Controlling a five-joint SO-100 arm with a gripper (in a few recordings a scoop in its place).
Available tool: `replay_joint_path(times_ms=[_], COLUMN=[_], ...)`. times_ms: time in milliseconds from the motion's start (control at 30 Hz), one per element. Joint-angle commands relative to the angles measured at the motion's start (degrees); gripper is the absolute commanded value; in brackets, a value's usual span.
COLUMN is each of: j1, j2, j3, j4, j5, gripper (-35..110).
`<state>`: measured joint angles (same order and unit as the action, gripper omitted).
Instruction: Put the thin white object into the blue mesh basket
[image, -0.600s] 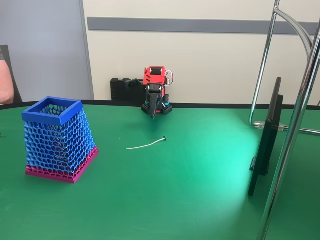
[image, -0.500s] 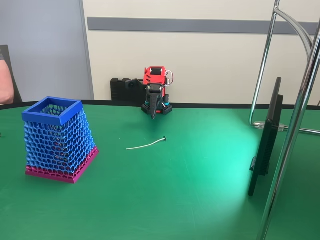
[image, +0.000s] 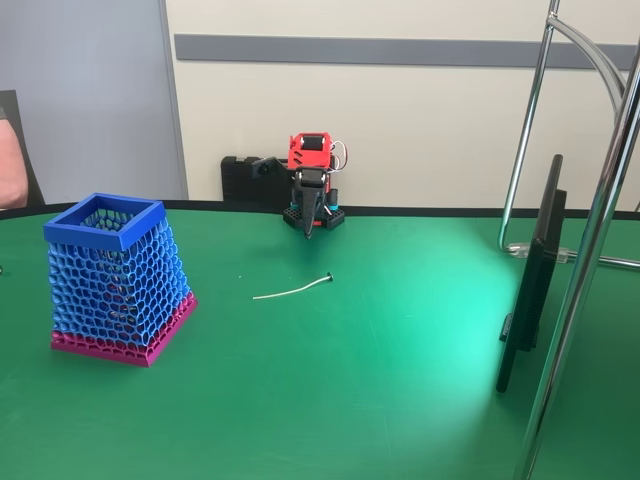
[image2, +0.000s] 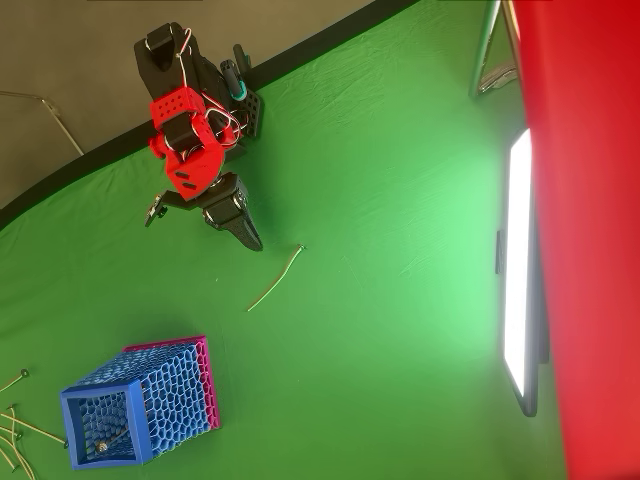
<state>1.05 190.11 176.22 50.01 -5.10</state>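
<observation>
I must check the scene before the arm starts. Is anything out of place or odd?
Nothing looks wrong. The white strip lies flat on the green table, apart from the upright blue basket. The gripper hangs near the arm's base.

In the fixed view, the blue mesh basket (image: 118, 278) stands upright at the left on the green table (image: 380, 380), and the thin white object (image: 293, 290) lies flat to its right, well apart from it. At the table's far edge the red and black arm (image: 311, 170) points its gripper (image: 308, 232) downward, fingers together, beyond the strip. A dark flat screen (image: 533, 270) stands edge-on at the right between chrome stand tubes (image: 590, 250).
</observation>
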Motion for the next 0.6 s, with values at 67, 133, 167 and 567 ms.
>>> replay_joint_path(times_ms=[67, 133, 167, 567], j1=[-0.4, -0.4, -0.4, -0.4], j2=[0.4, 0.4, 0.4, 0.3], j3=[0.4, 0.4, 0.4, 0.2], j4=[0.1, 0.1, 0.1, 0.4], j5=[-0.4, -0.4, -0.4, -0.5], gripper=[1, 1, 1, 1])
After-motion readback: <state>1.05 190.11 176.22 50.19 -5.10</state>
